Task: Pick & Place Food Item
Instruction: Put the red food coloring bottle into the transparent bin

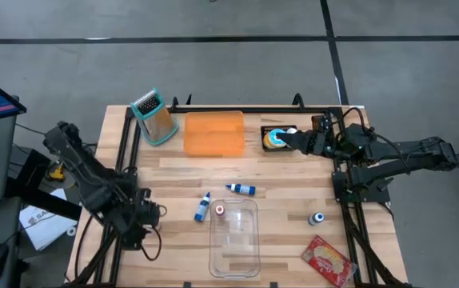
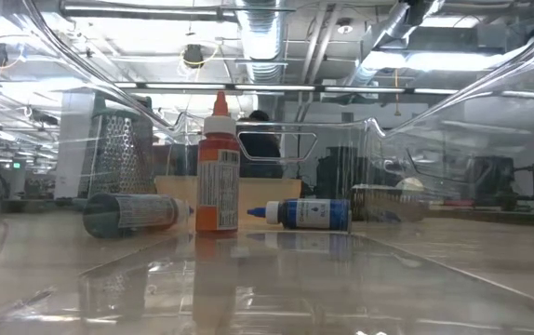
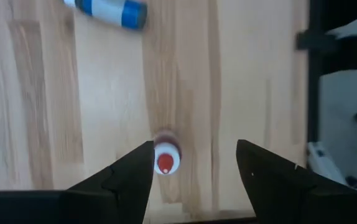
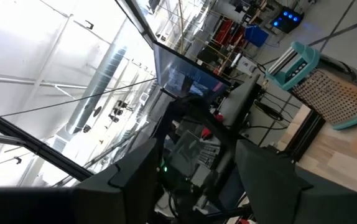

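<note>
A red-capped bottle stands in the bin [image 1: 235,240]; bottles [image 1: 202,207] lie apparently untouched on the surface [image 1: 293,184]; the left claw [image 1: 144,226] and right claw [image 1: 287,139] are held apart, empty.

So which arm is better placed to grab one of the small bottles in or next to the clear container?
Left, probably. The left gripper hangs open over the upright red-capped bottle; the right gripper waits at the table's far edge.

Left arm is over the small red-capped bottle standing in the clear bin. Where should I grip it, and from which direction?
Take the red-capped bottle by its body just below the cap, coming straight down from above. It stands upright in the bin, and the left end effector, fingers spread, already looks down on it with the cap close to one finger. Centre over the cap first, so both fingers clear it.
</note>
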Motion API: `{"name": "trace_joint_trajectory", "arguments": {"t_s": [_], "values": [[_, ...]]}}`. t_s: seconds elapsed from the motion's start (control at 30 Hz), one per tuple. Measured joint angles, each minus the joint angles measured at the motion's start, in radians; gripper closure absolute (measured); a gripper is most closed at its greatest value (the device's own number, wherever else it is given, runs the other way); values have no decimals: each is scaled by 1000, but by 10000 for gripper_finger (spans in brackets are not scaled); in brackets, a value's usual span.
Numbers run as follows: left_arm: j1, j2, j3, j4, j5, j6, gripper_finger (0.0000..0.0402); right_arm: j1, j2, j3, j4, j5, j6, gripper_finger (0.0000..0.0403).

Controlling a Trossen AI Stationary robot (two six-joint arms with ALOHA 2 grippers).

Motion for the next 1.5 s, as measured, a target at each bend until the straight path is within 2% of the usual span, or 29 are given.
{"name": "trace_joint_trajectory", "arguments": {"t_s": [0.2,0.37,0.5,0.77,1.17,1.5], "values": [[-21,81,-5,-44,-1,-85,175,0,0,0,0,3,0,194],[-20,46,-94,53,7,-169,168,0,0,0,0,3,1,194],[-20,12,-170,56,11,-205,167,7,0,0,0,3,12,194],[-20,-39,-267,172,45,-220,166,17,0,0,1,2,22,194],[-19,-39,-276,179,32,-220,174,16,0,0,-1,19,21,194],[-18,-38,-344,244,37,-247,175,15,0,0,-8,21,15,194]]}}
